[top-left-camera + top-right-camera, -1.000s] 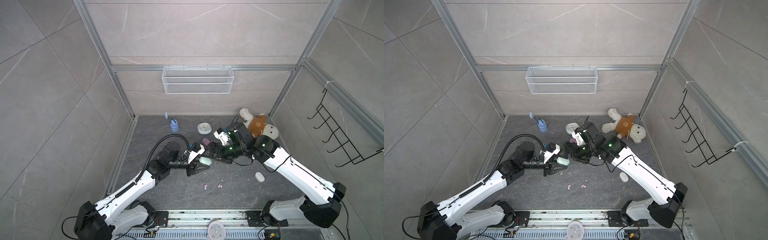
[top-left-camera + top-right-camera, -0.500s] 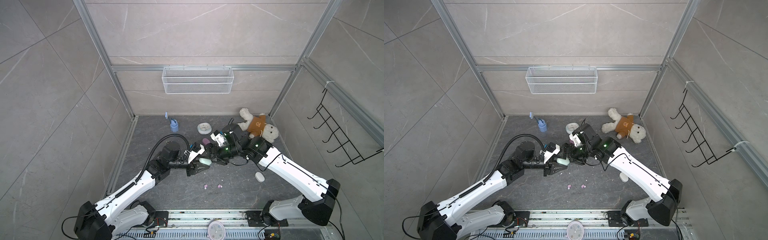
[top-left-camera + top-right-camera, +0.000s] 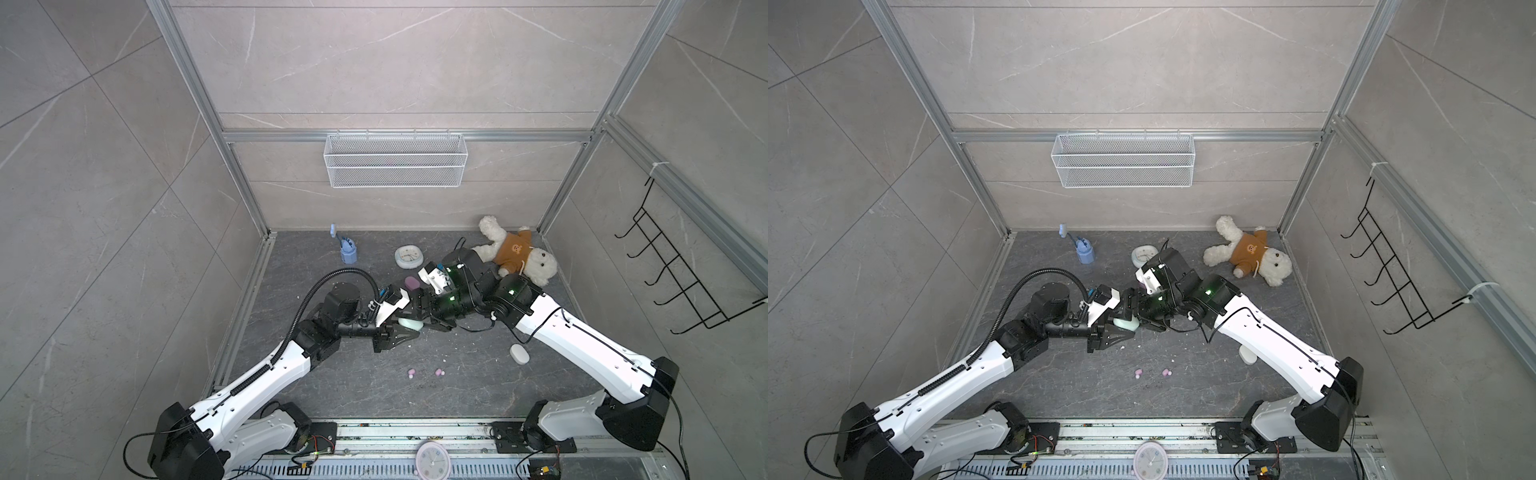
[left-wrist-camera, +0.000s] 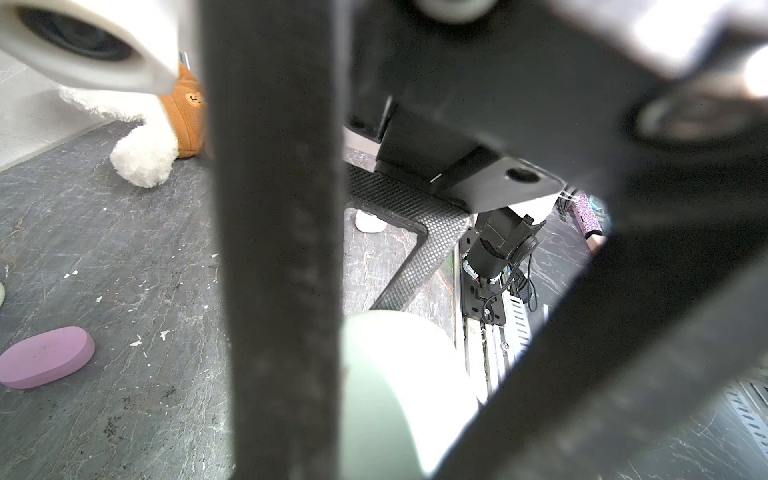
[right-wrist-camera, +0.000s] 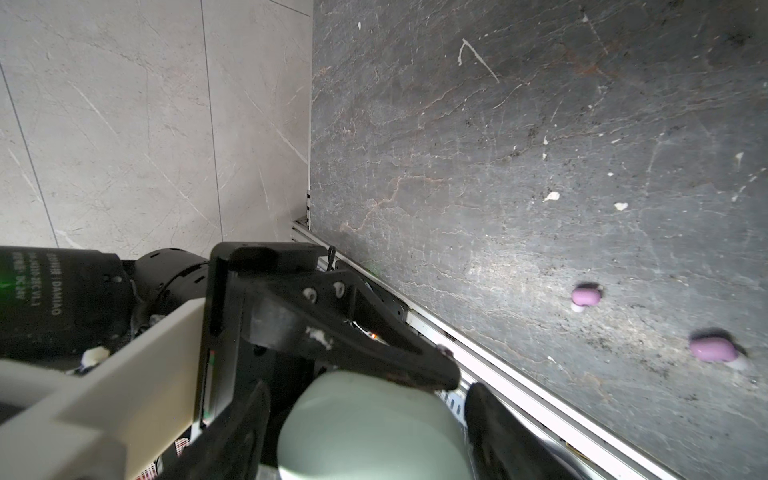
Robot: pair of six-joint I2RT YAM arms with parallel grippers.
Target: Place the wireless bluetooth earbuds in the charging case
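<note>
Mint green plastic, the charging case (image 5: 365,424) sits pinched in the left end effector (image 3: 402,333) over the middle of the desk (image 3: 478,386). The right end effector (image 3: 1139,316) faces it, its fingers (image 5: 490,428) spread on both sides of the case. A pink earbud (image 5: 586,296) and a second pink earbud (image 5: 712,348) lie loose on the desk, apart from the case.

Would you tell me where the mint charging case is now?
The mint case is mid-floor in both top views, clamped in the left gripper, the right gripper beside it.
</note>
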